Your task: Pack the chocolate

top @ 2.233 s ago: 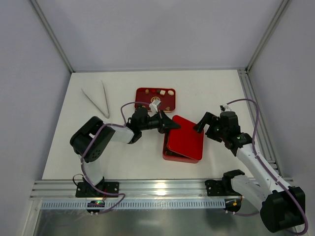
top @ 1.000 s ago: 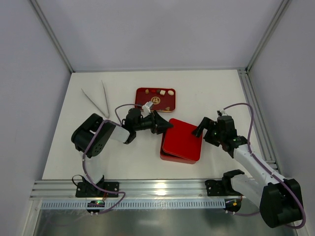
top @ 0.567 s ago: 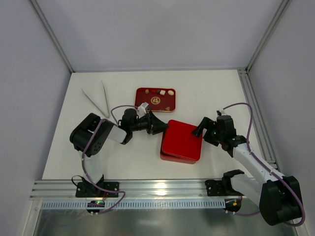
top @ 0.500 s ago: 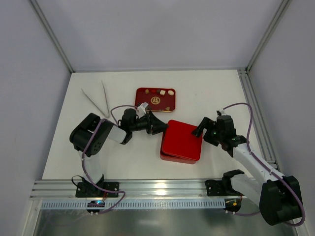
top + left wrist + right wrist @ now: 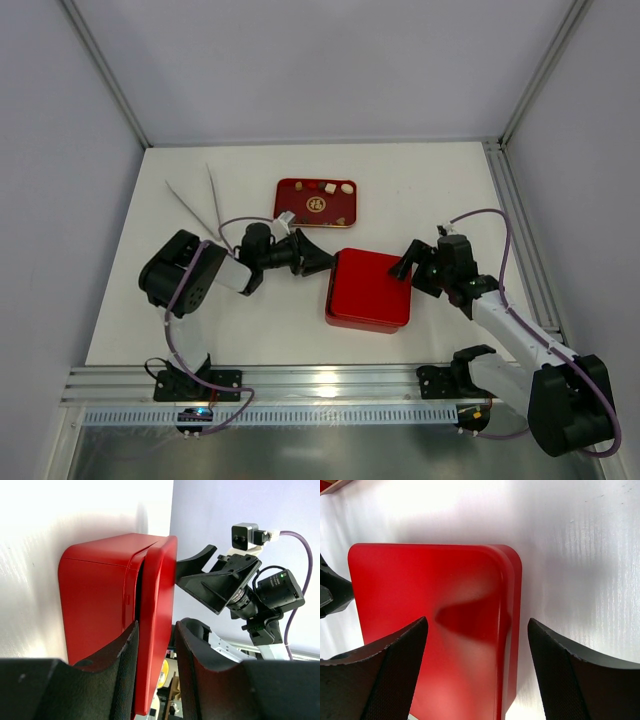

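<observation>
The chocolate (image 5: 328,187) lies as a few loose pieces, brown, tan and cream, in a dark red tray (image 5: 335,207) at the middle of the desk (image 5: 420,180), toward its far edge. None of the pieces is in either hand.

Nearer the arms, just right of the desk's middle, stands a red box (image 5: 95,595) with a flat red lid (image 5: 372,285) lying on it. In the left wrist view a dark slit shows between lid and box along the left side.

The left hand (image 5: 322,262) reaches in from the left, turned on its side, and is part open at the lid's left edge, one finger over and one under the rim.

The right hand (image 5: 406,260) hangs at the lid's right edge with its fingers (image 5: 375,675) spread wide, one on each side of the lid's corner in its own view, gripping nothing.

A pair of thin grey tongs (image 5: 190,207) lies near the desk's far left corner, well apart from the tray and the box.
</observation>
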Controlling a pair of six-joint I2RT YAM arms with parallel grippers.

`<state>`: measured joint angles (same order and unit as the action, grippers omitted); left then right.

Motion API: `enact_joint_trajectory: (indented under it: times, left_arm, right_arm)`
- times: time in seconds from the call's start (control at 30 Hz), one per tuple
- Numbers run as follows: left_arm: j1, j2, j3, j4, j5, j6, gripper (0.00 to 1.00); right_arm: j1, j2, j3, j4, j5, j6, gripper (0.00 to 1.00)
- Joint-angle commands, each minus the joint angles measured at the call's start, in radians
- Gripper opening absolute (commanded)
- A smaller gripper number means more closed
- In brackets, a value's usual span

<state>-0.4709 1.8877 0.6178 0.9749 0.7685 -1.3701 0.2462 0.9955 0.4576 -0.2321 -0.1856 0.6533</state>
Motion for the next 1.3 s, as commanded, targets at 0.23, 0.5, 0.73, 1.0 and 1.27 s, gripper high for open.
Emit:
enact_joint_trajectory:
  times: [0.23,0.5,0.73,1.0,1.27]
  left_arm:
    - [0.031,-0.097,-0.010,-0.116,0.012,0.124,0.35]
    - [0.029,-0.185,0.023,-0.445,-0.047,0.273,0.34]
    - [0.025,-0.231,0.023,-0.625,-0.124,0.336,0.28]
    - [-0.043,-0.233,0.049,-0.711,-0.196,0.361,0.25]
    - [-0.087,-0.211,0.094,-0.728,-0.215,0.352,0.24]
  right_arm:
    - [0.018,0.008,0.033,0.010,0.026,0.006,0.75]
    - [0.024,0.002,0.049,-0.027,0.052,-0.003,0.72]
    - [0.036,-0.009,0.073,-0.067,0.089,-0.009,0.68]
    - [0.071,0.002,0.090,-0.079,0.112,-0.004,0.63]
    - [0.100,0.018,0.099,-0.073,0.118,-0.001,0.59]
